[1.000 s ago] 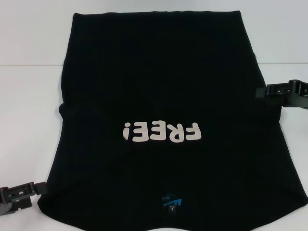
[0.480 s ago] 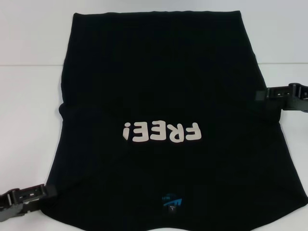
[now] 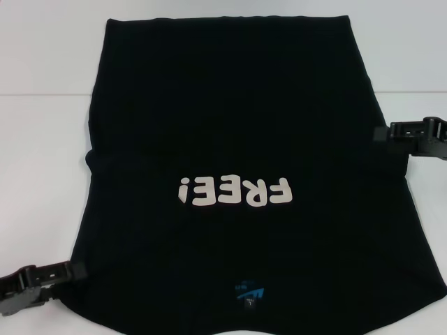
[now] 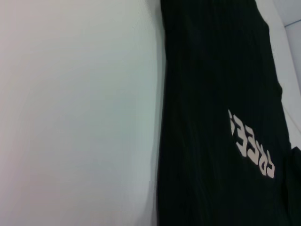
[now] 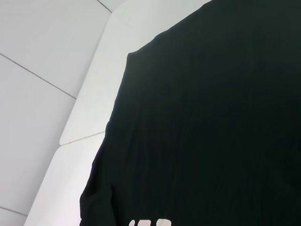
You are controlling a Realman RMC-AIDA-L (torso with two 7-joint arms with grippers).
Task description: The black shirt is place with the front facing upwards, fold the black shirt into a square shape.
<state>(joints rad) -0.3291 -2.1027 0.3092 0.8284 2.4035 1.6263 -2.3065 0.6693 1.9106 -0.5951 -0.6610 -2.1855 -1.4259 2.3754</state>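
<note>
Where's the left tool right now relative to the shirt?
In the head view, the left tool sits low on the robot's left, at the near-left edge of the black shirt, well left of the blue neck label.

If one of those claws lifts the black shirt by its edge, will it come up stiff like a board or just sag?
Most likely it sags: the black shirt lies limp and flat on the table, with soft wavy side edges. It looks thin, so probably light. Pushed, it would likely bunch rather than slide whole. The left gripper and right gripper sit at opposite edges.
</note>
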